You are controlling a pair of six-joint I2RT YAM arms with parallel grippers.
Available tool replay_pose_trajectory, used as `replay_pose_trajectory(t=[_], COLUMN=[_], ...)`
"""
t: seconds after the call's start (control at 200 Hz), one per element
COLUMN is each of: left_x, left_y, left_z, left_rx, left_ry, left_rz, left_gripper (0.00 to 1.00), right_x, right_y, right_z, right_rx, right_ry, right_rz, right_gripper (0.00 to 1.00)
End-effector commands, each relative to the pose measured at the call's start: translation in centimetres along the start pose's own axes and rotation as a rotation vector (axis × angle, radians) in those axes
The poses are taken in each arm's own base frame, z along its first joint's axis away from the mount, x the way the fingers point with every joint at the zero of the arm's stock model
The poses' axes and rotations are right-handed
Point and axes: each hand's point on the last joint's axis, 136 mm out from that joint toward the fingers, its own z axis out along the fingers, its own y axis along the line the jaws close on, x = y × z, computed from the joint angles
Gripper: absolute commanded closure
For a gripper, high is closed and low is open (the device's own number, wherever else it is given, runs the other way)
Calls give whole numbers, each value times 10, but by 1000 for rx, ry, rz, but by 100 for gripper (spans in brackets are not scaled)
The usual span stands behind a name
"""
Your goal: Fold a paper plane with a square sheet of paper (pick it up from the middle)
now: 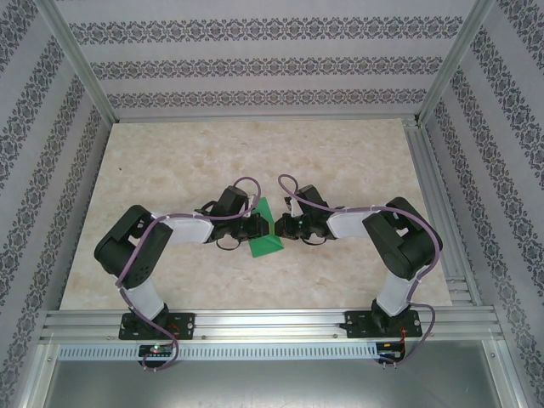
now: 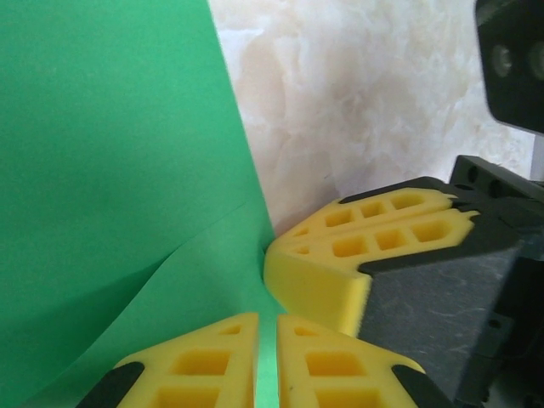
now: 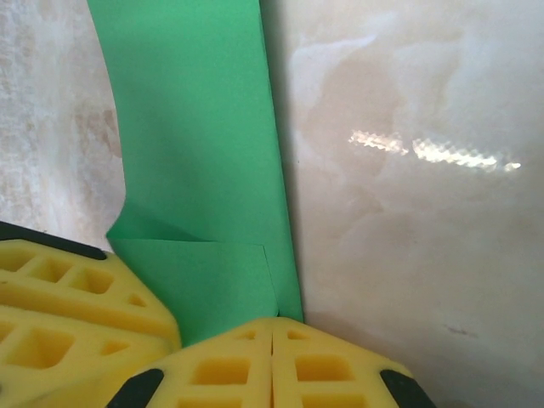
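paper (image 1: 266, 236): bright green, partly folded, with a creased flap across its lower part in the right wrist view
paper's place: mid-table, under the two grippers; whether its free end touches the table cannot be told
left gripper (image 2: 267, 361): yellow fingers (image 2: 204, 357) closed to a thin slit, a sliver of green paper seen through it
right gripper (image 3: 272, 365): fingers (image 3: 331, 370) pressed together, the paper's lower edge running into their seam
grippers: tip to tip on the same part of the paper, set at an angle to each other
arms: both bent inward from the near edge, meeting at the middle
table: marbled beige
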Motion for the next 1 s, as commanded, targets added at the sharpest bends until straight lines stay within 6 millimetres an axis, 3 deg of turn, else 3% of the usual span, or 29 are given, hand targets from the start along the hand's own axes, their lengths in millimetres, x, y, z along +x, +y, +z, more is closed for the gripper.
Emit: replay_pose_trajectory(t=[0.0,0.21,0.45,0.709,0.994], left_x=[-3,-1,-1,-1,-3], left_y=[-2,6,9,8,1], left_z=[5,9,10,10,9], left_rx=[-10,-36,-51,-47,-21], left_ry=[-2,8,7,3,6], left_rz=[26,10,-2,0,27], left_gripper=[85,86,86,86,86], right_x=[-8,-10,-13,-3,10], right_y=[4,7,11,4,-2], right_z=[2,-3,-24,-35,-24], right_rx=[-12,-13,25,72,97], right_ry=[-10,-16,-61,-60,-9], right_rz=[-28,-25,-39,-48,-48], right_gripper=[92,87,74,74,75])
